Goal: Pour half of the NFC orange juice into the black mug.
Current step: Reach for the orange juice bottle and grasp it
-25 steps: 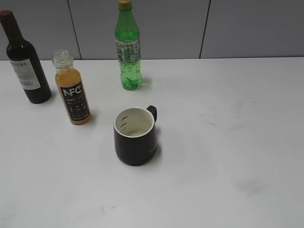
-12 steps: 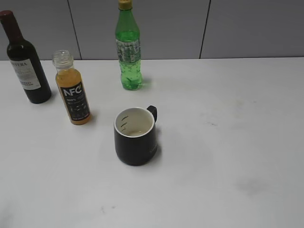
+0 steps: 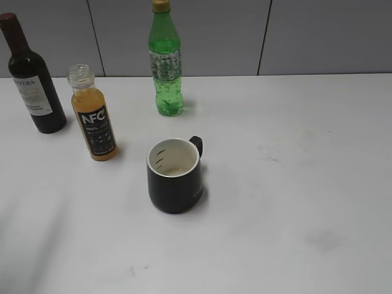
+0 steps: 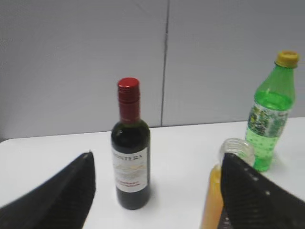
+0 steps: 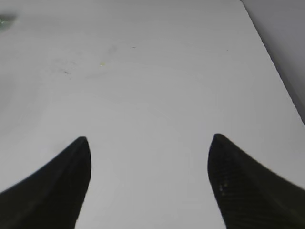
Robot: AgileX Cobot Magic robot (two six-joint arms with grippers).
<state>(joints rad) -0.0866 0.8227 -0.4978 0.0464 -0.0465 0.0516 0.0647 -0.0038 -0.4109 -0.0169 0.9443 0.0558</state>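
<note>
Comparing exterior views: nothing has moved; NFC orange juice [image 3: 94,122] stands uncapped left of black mug [image 3: 175,176]. Left gripper [image 4: 157,191] and right gripper [image 5: 148,181] spread, empty; grasp not yet begun

The NFC orange juice [image 3: 93,120] is a clear bottle filled with orange liquid, its neck clear and colourless, wrapped in a black label with white "NFC" lettering. The black mug [image 3: 175,176] is matte black outside, handle included, with a white interior marked by a few short dark strokes and a pale yellowish trace at the bottom. The wine bottle [image 3: 32,81] is very dark, almost black, with a deep red cap and a white label bearing dark print. The soda bottle [image 3: 165,64] is bright translucent green with a yellow cap and a pale green-and-white label. The tabletop [image 3: 294,184] is white with faint grey smudges. The wall [image 3: 318,37] is plain grey with thin dark seams. The fingers [image 5: 43,191] are black.
</note>
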